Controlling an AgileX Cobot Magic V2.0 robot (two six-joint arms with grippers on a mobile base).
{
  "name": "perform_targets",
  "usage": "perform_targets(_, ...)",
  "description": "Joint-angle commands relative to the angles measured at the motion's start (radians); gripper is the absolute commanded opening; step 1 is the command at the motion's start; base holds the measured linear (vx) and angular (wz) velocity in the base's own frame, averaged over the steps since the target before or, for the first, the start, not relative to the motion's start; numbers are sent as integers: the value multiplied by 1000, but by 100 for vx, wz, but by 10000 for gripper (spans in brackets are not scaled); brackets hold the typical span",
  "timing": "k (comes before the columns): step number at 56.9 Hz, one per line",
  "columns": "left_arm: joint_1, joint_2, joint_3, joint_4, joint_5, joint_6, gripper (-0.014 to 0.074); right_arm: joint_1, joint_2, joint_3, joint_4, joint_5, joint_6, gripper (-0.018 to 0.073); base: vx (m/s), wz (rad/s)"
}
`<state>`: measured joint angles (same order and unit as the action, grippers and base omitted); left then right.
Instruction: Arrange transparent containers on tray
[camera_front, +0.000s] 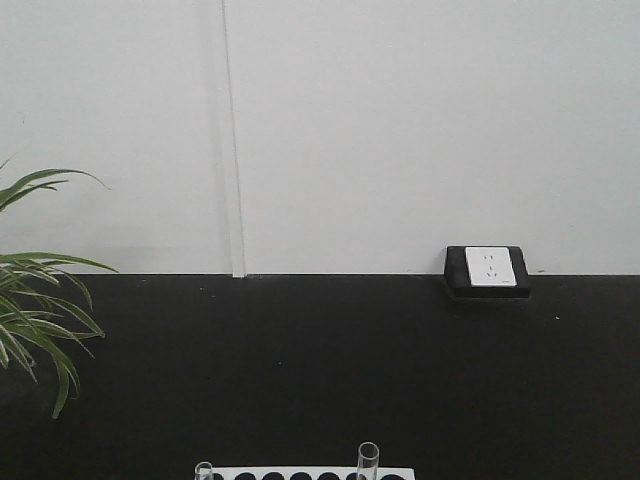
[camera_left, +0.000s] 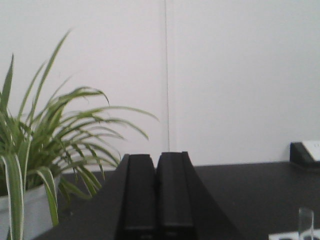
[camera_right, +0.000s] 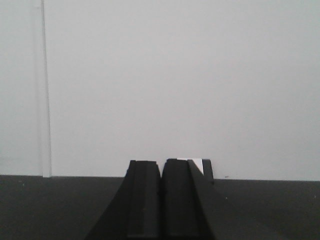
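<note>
Two transparent containers show only by their tops at the bottom edge of the front view: a short bit of rim (camera_front: 204, 470) at the left and a taller clear tube (camera_front: 368, 460) further right, both standing in a white holed rack (camera_front: 300, 474). In the left wrist view one clear tube (camera_left: 305, 222) rises at the bottom right. My left gripper (camera_left: 157, 156) is shut with nothing between its black fingers, level above the dark table. My right gripper (camera_right: 161, 162) is likewise shut and holds nothing. The tray is out of view.
A potted green plant (camera_front: 35, 300) stands at the far left, close to my left gripper in its wrist view (camera_left: 45, 150). A black box with a white socket (camera_front: 488, 270) sits against the white wall at the back right. The tabletop (camera_front: 320, 370) is black.
</note>
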<state>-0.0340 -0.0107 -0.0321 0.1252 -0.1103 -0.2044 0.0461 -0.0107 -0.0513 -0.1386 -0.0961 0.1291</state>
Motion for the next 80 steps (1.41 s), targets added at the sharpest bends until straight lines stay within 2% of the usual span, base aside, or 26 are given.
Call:
perform_targets(1, 2, -9, -131, 0, -61, 26, -6, -3, 41, -156, 4, -4, -2, -11, 0, 0)
perform_targets(13, 2, 123, -441, 0, 141, 79, -6, -3, 217, -435, -2, 221, -2, -11, 0, 0)
perform_targets(22, 2, 286, -580, -2, 200, 78, -6, -3, 359, -516, -1, 219, -2, -11, 0, 0)
perform_targets(29, 2, 380, -587, -3, 164, 76, -6, -3, 447, -517, 0, 208, -2, -10, 0, 0)
perform_targets(39, 2, 473, -587, -3, 188, 74, -3, -3, 555, -517, 0, 209, -2, 4, 0, 0)
perform_targets(49, 2, 562, -569, -3, 186, 77, 27, -3, 628, -517, 0, 213, -2, 67, 0, 0)
perform_targets(59, 2, 624, -499, -3, 122, 74, 132, -3, 657, -517, 0, 213, -2, 182, 0, 0)
perform_targets(67, 2, 636, -413, -3, 86, 73, 262, -3, 660, -517, 4, 213, -2, 280, 0, 0)
perform_targets(75, -7, 636, -312, -3, -79, 49, 407, -3, 660, -517, 4, 217, -2, 330, 0, 0)
perform_targets(80, -29, 645, -283, -3, -89, 35, 466, -3, 660, -517, 4, 220, -2, 335, 0, 0)
